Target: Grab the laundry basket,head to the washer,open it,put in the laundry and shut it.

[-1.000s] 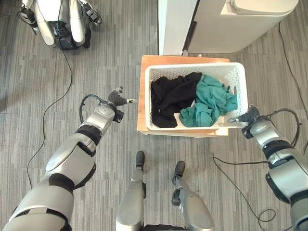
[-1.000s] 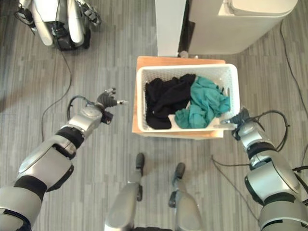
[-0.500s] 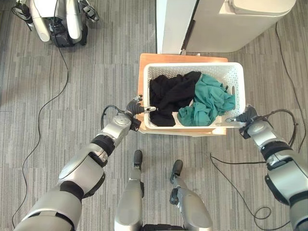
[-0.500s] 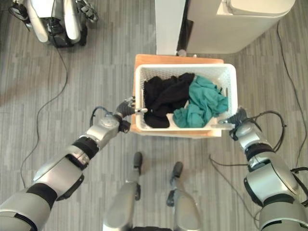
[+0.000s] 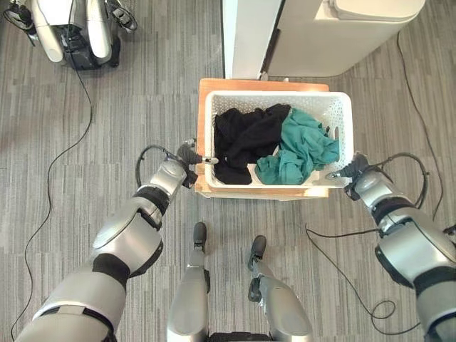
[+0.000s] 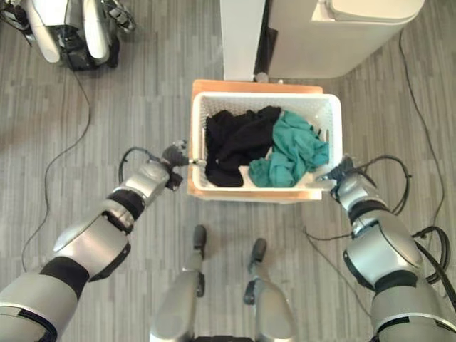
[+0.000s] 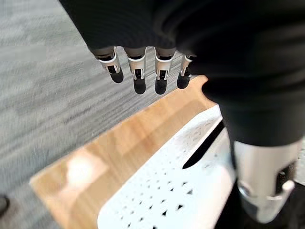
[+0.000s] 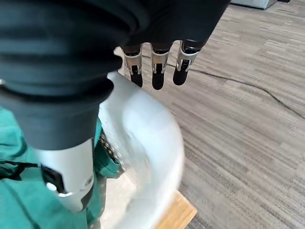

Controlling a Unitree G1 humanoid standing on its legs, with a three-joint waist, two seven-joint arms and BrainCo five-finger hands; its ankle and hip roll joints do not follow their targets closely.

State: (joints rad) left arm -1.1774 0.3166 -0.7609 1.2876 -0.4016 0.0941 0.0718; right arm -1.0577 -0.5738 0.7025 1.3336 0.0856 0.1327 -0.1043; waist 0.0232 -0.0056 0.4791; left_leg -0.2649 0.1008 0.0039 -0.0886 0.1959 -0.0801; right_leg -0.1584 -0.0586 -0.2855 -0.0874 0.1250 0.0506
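Observation:
A white perforated laundry basket [image 5: 278,95] stands on a low wooden stand [image 5: 204,135], holding black clothes [image 5: 246,139] and teal clothes [image 5: 303,146]. My left hand [image 5: 187,154] is at the basket's near left corner. In the left wrist view its fingers [image 7: 138,81] hang straight outside the basket wall [image 7: 181,191] and its thumb [image 7: 264,191] reaches over the rim. My right hand [image 5: 354,169] is at the near right corner, open. There the fingers [image 8: 157,76] lie outside the rim [image 8: 143,143] and the thumb [image 8: 66,181] is inside, above the teal cloth [image 8: 19,210].
A cream-white washer [image 5: 342,35] stands just beyond the basket, with a white upright panel [image 5: 242,35] to its left. Another robot [image 5: 71,28] stands at the far left on the grey plank floor. Cables run across the floor on both sides.
My left hand has swung in from open floor on the left to the basket's near left corner. The right hand has stayed at the right corner. The camera has shifted slightly.

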